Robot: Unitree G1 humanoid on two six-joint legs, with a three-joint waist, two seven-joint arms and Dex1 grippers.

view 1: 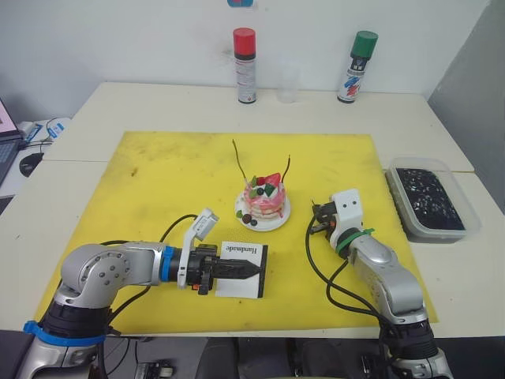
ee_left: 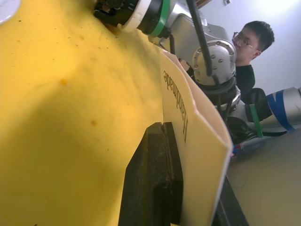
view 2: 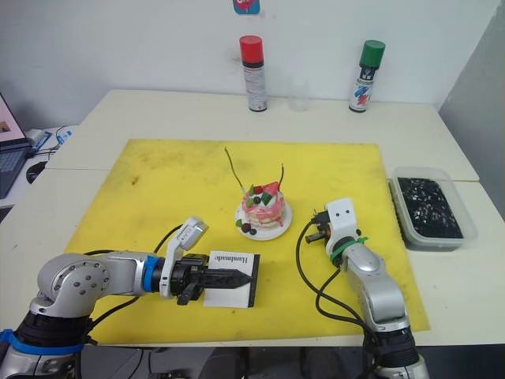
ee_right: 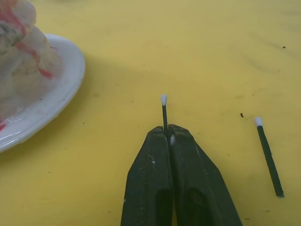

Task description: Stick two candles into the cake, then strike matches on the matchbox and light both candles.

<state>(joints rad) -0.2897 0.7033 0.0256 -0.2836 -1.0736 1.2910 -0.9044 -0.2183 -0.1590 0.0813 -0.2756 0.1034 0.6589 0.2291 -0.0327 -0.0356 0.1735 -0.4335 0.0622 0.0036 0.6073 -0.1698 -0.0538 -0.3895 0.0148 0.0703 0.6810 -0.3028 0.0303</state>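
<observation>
On the yellow mat (view 1: 158, 181), the left gripper (view 1: 251, 270) pinches the matchbox (view 1: 241, 270) tight, near the cake (view 1: 264, 197) with 2 candles (view 1: 239, 161) standing in it; the right gripper (ee_right: 169, 134), beside the plate (ee_right: 56, 94), is closed on 1 match (ee_right: 164, 110); another match (ee_right: 269, 155) lies nearby.

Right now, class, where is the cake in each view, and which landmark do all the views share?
Left eye view: cake at the middle of the yellow mat.
Right eye view: same spot.
Left wrist view: a white sliver past the right gripper, probably the cake's plate.
Right wrist view: cake on its plate, beside the held match.
Shared landmark: the yellow mat under everything.
</observation>
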